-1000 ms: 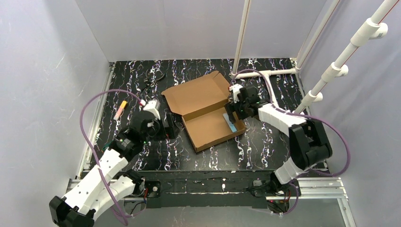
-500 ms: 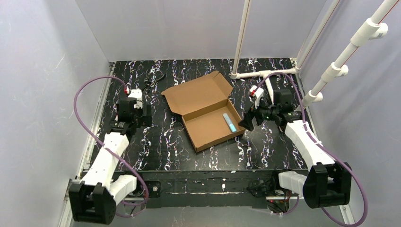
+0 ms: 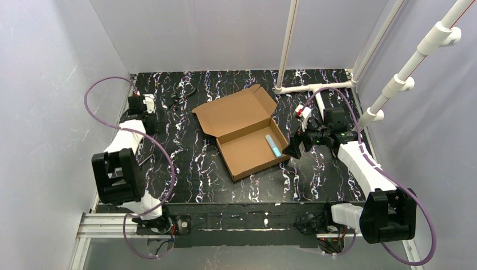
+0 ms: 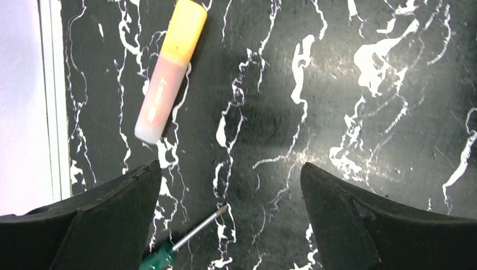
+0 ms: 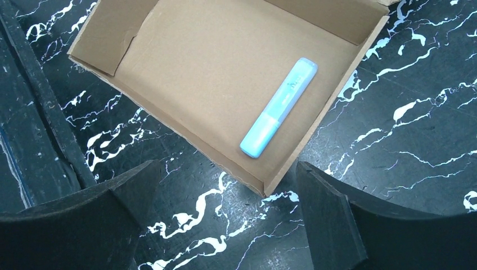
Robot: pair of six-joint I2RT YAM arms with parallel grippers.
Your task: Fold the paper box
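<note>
The paper box [image 3: 250, 147] is brown cardboard and lies mid-table as an open tray, its lid [image 3: 233, 109] folded back flat to the far left. A light-blue highlighter [image 3: 274, 145] lies inside by the right wall. My right gripper [image 3: 292, 149] is open and empty, low over the table just off the box's right corner. Its wrist view shows the tray [image 5: 214, 62], the highlighter [image 5: 279, 107] and the open gripper [image 5: 228, 165]. My left gripper [image 3: 143, 115] is open and empty at the far left edge, away from the box; its wrist view [image 4: 229, 167] shows a highlighter and a screwdriver on the tabletop.
An orange-and-pink highlighter [image 4: 171, 70] and a green-handled screwdriver [image 4: 185, 239] lie on the black marbled table under the left gripper, next to the left rail [image 4: 48, 101]. A white pipe frame [image 3: 315, 87] stands at the back right. A black hand tool [image 3: 183, 93] lies behind the box.
My left arm has swung from beside the box to the far left edge. My right gripper has drawn back from over the box to its right; the blue highlighter stays inside.
</note>
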